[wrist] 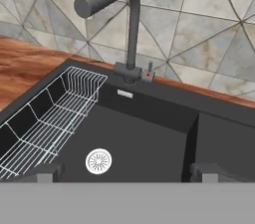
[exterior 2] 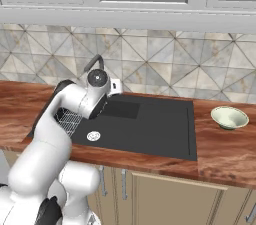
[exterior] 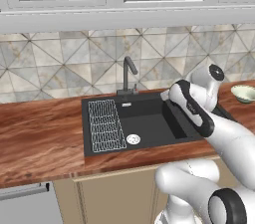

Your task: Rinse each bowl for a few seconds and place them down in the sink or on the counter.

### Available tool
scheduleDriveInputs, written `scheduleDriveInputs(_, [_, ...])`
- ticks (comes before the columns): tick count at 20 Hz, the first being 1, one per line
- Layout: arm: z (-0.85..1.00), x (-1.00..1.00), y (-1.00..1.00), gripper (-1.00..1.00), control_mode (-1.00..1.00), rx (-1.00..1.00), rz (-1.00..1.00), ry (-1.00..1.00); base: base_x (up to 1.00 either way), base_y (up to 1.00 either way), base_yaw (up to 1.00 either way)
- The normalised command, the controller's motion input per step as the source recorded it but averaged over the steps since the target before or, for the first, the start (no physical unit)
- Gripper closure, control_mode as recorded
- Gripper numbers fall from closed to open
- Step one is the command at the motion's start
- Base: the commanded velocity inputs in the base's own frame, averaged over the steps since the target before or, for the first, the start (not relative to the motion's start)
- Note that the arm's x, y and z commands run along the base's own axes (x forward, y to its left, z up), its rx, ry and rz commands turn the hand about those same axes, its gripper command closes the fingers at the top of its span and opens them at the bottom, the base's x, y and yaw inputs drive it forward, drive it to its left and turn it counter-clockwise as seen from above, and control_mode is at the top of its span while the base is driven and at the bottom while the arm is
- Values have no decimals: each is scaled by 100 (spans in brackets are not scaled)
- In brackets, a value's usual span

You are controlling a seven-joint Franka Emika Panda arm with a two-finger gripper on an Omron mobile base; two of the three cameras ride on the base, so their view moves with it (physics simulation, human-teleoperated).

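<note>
A pale cream-green bowl [exterior: 243,93] [exterior 2: 229,117] stands upright on the reddish-brown counter [exterior: 40,133] [exterior 2: 225,151], to the right of the black sink [exterior: 149,118] [exterior 2: 150,124] [wrist: 144,138]. My gripper [wrist: 128,173] hangs over the sink basin and faces the dark grey faucet [exterior: 128,76] [wrist: 130,24]. It is open, its fingertips [wrist: 47,172] are far apart, and nothing is between them. The bowl lies well to the right of the hand.
A white wire rack [exterior: 105,124] [wrist: 50,113] fills the sink's left part, with the round silver drain [exterior: 133,139] [exterior 2: 93,136] [wrist: 98,161] beside it. A tiled wall and upper cabinets rise behind the counter. Beige cabinets stand below it.
</note>
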Motion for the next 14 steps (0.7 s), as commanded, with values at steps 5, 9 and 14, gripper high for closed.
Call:
scheduleDriveInputs(5, [-13, 23, -3, -100, -100, 3, 5, -5, 0, 0, 0])
scheduleDriveInputs(9, [-15, 14, 0, -100, -100, 2, 5, -11, 0, 0, 0])
scheduleDriveInputs(14, [-12, 15, 1, -100, -100, 1, 3, -13, 0, 0, 0])
